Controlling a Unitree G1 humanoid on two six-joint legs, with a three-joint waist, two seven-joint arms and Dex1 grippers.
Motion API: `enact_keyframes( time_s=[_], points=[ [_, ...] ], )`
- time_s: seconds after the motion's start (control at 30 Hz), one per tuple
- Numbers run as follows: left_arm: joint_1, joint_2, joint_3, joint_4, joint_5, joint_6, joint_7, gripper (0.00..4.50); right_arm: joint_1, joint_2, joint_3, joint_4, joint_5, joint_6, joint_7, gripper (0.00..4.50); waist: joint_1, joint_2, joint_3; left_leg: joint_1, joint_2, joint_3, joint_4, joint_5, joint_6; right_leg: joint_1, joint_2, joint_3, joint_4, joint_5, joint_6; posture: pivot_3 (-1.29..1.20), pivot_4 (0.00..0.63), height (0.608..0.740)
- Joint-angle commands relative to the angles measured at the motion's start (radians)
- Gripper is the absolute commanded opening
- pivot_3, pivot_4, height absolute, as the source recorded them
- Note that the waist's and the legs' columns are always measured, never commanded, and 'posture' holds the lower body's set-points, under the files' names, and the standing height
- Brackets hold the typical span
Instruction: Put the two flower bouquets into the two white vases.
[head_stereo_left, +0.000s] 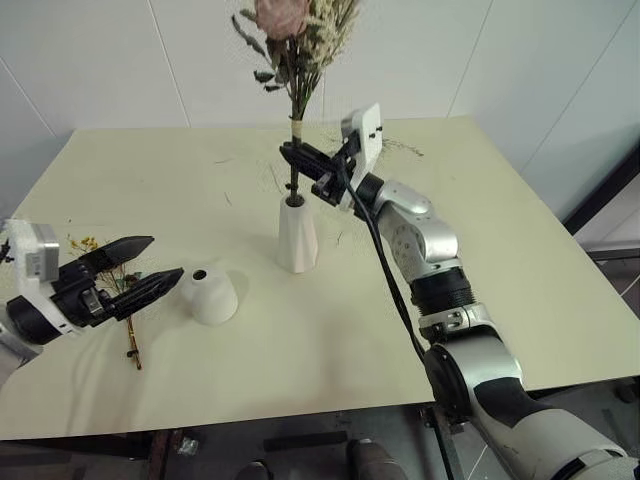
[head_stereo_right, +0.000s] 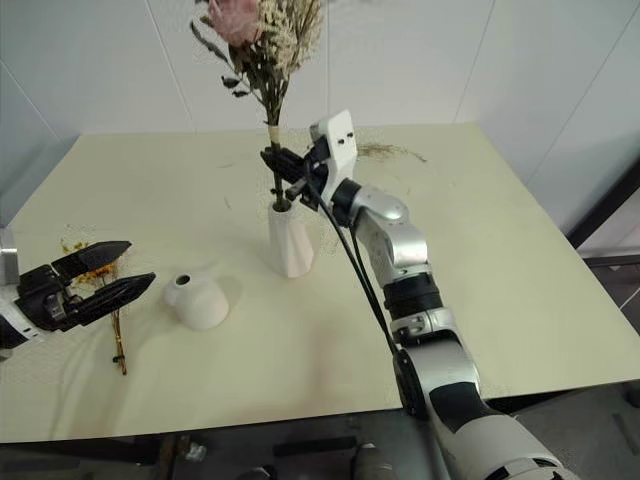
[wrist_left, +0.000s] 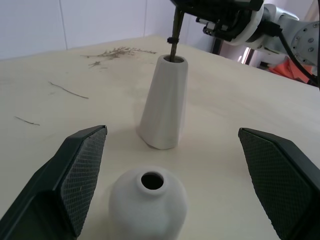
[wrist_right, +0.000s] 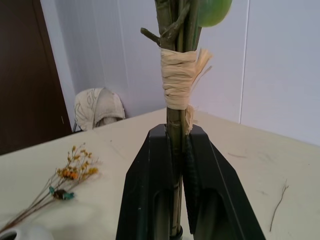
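The pink rose bouquet (head_stereo_left: 296, 40) stands upright with its stems in the mouth of the tall white vase (head_stereo_left: 297, 235) at the table's middle. My right gripper (head_stereo_left: 293, 155) is shut on those stems just below the raffia tie (wrist_right: 179, 82). The short dome vase (head_stereo_left: 209, 293) sits left of the tall one, its small mouth facing up. My left gripper (head_stereo_left: 152, 263) is open just left of the dome vase, above the table. The thin yellow bouquet (head_stereo_left: 122, 290) lies flat on the table under that gripper; its blossoms (wrist_right: 75, 171) show in the right wrist view.
The pale table (head_stereo_left: 480, 260) carries loose dried sprigs (head_stereo_left: 400, 147) near its far edge behind the right arm. A white wall rises behind the table. A black cable (head_stereo_left: 385, 270) hangs along my right forearm.
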Motion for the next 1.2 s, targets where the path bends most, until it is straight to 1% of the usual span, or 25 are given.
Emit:
enact_keyframes(
  time_s=[0.03,0.2,0.47,0.53,0.57,0.7,0.8,1.0,1.1,1.2],
  points=[
    [-0.014,0.020,-0.004,-0.004,0.009,-0.007,-0.011,4.50,0.001,-0.004,0.006,-0.050,-0.008,-0.042,0.015,0.01,0.001,0.000,0.000,0.000,0.000,0.000,0.000,0.000,0.000,0.000,0.000,0.000,0.000,0.000,0.000,0.00,0.150,0.740],
    [-0.021,0.016,-0.018,0.000,0.018,-0.013,-0.014,4.50,0.024,-0.011,0.020,-0.056,-0.030,-0.063,0.025,0.01,0.002,0.000,0.000,0.000,0.000,0.000,0.000,0.000,0.000,0.000,0.000,0.000,0.000,0.000,0.000,0.00,0.150,0.740],
    [-0.038,0.006,-0.030,-0.005,0.020,-0.018,-0.005,4.50,0.045,-0.002,0.050,0.026,-0.097,-0.191,0.026,0.01,0.001,0.000,0.000,0.000,0.000,0.000,0.000,0.000,0.000,0.000,0.000,0.000,0.000,0.000,0.000,0.00,0.150,0.740],
    [-0.036,0.002,-0.028,-0.007,0.020,-0.019,-0.003,4.50,0.044,0.002,0.049,0.031,-0.097,-0.199,0.034,0.73,0.001,0.000,0.000,0.000,0.000,0.000,0.000,0.000,0.000,0.000,0.000,0.000,0.000,0.000,0.000,0.00,0.150,0.740],
    [-0.035,0.001,-0.027,-0.009,0.021,-0.019,-0.002,4.50,0.044,0.003,0.048,0.031,-0.090,-0.197,0.045,0.96,0.001,0.000,0.000,0.000,0.000,0.000,0.000,0.000,0.000,0.000,0.000,0.000,0.000,0.000,0.000,0.00,0.150,0.740],
    [-0.030,-0.003,-0.022,-0.012,0.021,-0.019,-0.001,4.50,0.043,0.004,0.046,0.034,-0.096,-0.213,0.051,2.31,0.002,0.000,0.000,0.000,0.000,0.000,0.000,0.000,0.000,0.000,0.000,0.000,0.000,0.000,0.000,0.00,0.150,0.740],
    [-0.019,0.000,-0.008,-0.019,0.025,-0.018,0.005,4.50,0.015,-0.021,0.024,0.048,-0.100,-0.235,0.040,3.31,0.001,0.000,0.000,0.000,0.000,0.000,0.000,0.000,0.000,0.000,0.000,0.000,0.000,0.000,0.000,0.00,0.150,0.740],
    [0.014,0.047,0.024,-0.024,0.038,0.015,0.008,4.50,-0.009,-0.107,-0.008,0.053,-0.069,-0.164,0.095,3.31,0.003,0.000,0.000,0.000,0.000,0.000,0.000,0.000,0.000,0.000,0.000,0.000,-0.001,0.000,0.000,0.00,0.150,0.740],
    [0.037,0.098,0.037,-0.003,0.084,0.046,0.027,4.50,0.003,-0.162,-0.007,0.051,-0.064,-0.141,0.166,3.31,0.003,0.000,0.000,0.000,0.000,0.000,0.000,0.000,0.000,0.000,0.000,0.000,-0.001,0.000,0.000,0.00,0.150,0.740],
    [0.054,0.150,0.076,-0.004,0.100,0.118,0.067,4.50,0.023,-0.235,-0.023,0.043,-0.027,-0.108,0.290,3.31,0.003,0.000,0.000,0.000,0.000,0.000,0.000,0.000,0.000,0.000,0.000,0.000,-0.001,0.000,0.000,0.00,0.150,0.740]
  ],
)
